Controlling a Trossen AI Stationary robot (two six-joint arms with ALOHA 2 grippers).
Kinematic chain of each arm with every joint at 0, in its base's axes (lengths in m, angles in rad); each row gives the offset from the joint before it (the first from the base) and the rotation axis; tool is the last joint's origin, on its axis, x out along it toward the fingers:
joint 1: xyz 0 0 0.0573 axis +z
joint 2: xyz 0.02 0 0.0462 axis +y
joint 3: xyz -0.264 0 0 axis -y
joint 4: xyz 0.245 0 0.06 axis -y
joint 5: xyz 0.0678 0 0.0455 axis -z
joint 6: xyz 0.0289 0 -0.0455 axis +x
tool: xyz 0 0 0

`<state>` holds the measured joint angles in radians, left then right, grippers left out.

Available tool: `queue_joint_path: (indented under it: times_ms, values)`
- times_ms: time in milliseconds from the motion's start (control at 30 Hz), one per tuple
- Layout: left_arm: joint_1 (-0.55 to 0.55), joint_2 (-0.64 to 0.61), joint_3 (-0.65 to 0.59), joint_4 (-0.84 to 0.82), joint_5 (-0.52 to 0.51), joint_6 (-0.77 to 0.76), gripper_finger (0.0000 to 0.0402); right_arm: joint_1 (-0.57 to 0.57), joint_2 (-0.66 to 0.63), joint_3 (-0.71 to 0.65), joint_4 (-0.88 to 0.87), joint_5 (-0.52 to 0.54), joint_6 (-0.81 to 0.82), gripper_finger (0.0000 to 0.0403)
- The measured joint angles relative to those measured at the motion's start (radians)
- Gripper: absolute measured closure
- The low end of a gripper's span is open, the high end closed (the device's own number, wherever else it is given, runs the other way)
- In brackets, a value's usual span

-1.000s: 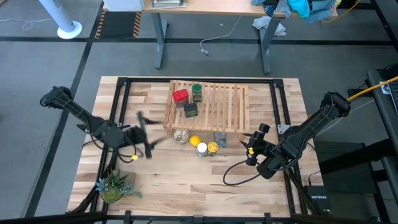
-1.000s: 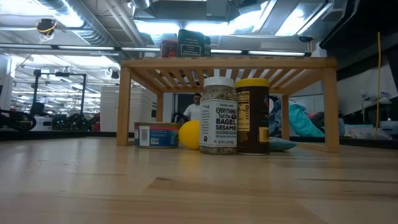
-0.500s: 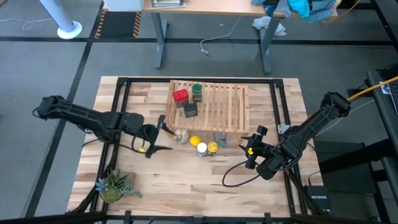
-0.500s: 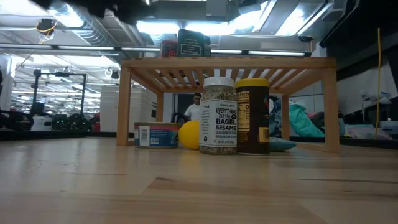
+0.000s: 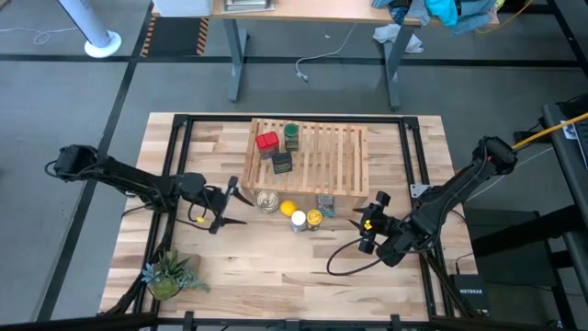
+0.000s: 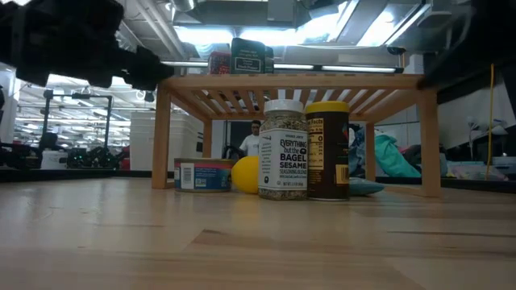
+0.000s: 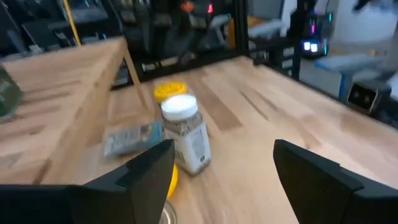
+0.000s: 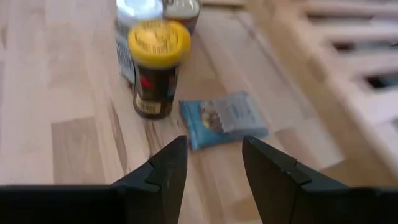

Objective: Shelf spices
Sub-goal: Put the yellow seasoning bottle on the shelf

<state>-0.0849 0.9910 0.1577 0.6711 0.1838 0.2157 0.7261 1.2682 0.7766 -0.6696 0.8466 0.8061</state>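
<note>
Our left gripper [image 7: 221, 165] gapes empty, white-lidded jar [image 7: 185, 134] just ahead of its jaws: rigid, probably slick, so we'd pinch mid-body; right gripper [image 8: 212, 158] parted, empty too.

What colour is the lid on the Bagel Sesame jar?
White, on the Bagel Sesame jar; clearest in the left wrist view.
</note>
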Motion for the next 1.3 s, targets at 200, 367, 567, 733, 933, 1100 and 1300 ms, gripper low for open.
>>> queue_joint_path:
  times_ms: [200, 367, 567, 733, 933, 1100, 1300]
  values:
    - [0.000, -0.001, -0.044, 0.046, 0.000, -0.033, 0.0135, 0.000, 0.000, -0.160, 0.220, -0.009, 0.001, 0.0243]
    - [-0.001, -0.001, -0.061, 0.049, 0.001, -0.037, 0.0135, 0.000, 0.000, -0.251, 0.383, -0.009, 0.000, 0.0243]
    - [-0.002, -0.001, -0.101, 0.053, 0.027, -0.094, 0.0135, 0.000, 0.000, -0.337, 0.544, 0.026, -0.001, 0.0243]
    - [-0.012, -0.001, -0.117, 0.052, 0.027, -0.112, 0.0135, 0.000, -0.001, -0.380, 0.621, 0.132, 0.011, 0.0243]
    - [-0.037, -0.001, -0.119, 0.051, 0.027, -0.112, 0.0135, 0.000, -0.001, -0.395, 0.672, 0.166, 0.012, 0.0243]
    - [-0.042, -0.001, -0.119, 0.037, 0.016, -0.112, 0.0135, 0.000, 0.005, -0.395, 0.712, 0.167, 0.039, 0.0243]
    - [-0.042, -0.001, -0.119, 0.005, 0.015, -0.112, 0.0135, -0.046, 0.110, -0.395, 0.833, 0.133, 0.034, 0.0243]
